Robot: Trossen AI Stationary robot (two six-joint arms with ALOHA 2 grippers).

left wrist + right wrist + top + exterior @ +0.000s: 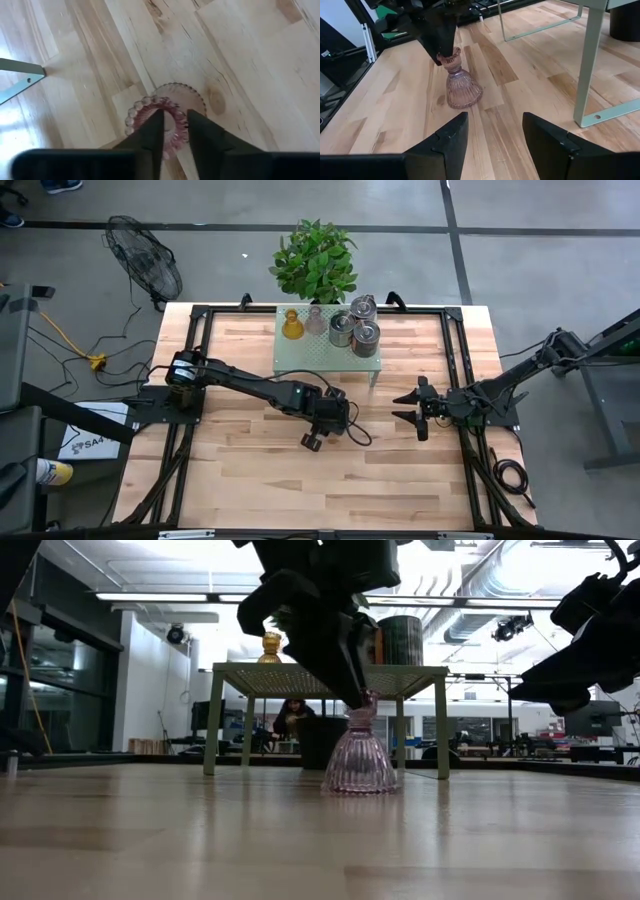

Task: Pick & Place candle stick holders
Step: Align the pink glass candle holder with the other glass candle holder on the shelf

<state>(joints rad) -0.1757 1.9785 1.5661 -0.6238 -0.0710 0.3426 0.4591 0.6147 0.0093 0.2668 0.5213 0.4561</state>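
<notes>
One pink holder (359, 755), two shelved.

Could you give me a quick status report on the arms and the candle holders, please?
Left end effector shut on pink holder, standing on table. Right end effector open, waiting nearby. Two holders on green shelf. Nothing in the way.

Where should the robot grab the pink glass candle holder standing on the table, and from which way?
Best by the narrow neck just under its beaded rim, coming straight down from above. The pink candle holder stands upright with a wide flared base on the table, so its top is the slim part that fits between fingers. The left gripper is already there, fingers pinched on the rim. The right gripper waits open nearby.
</notes>
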